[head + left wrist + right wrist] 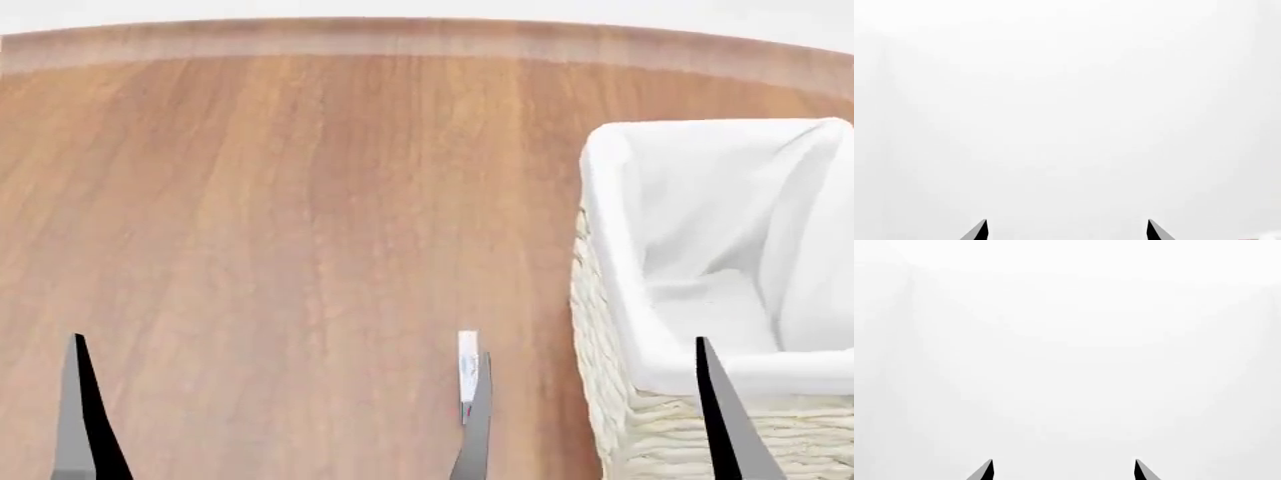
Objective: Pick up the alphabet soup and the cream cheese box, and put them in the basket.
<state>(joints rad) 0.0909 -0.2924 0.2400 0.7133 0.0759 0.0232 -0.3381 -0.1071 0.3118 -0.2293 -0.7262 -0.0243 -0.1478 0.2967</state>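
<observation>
Surface (294, 220): brown wood grain, pale band along far edge.

Basket (627, 420): cream wicker, white cloth liner folded over rim; just beside the right claw's outer finger, which overlaps its near wall in the head view.

Box (467, 372): thin, white, seen edge-on, upright, showing just behind the right claw's inner finger tip; contact cannot be told.

Soup: not in sight.

Left claw (1067, 231): fingers spread wide, nothing between them, facing blank white.

Right claw (1063, 471): fingers spread wide, nothing between them, facing blank white.
</observation>
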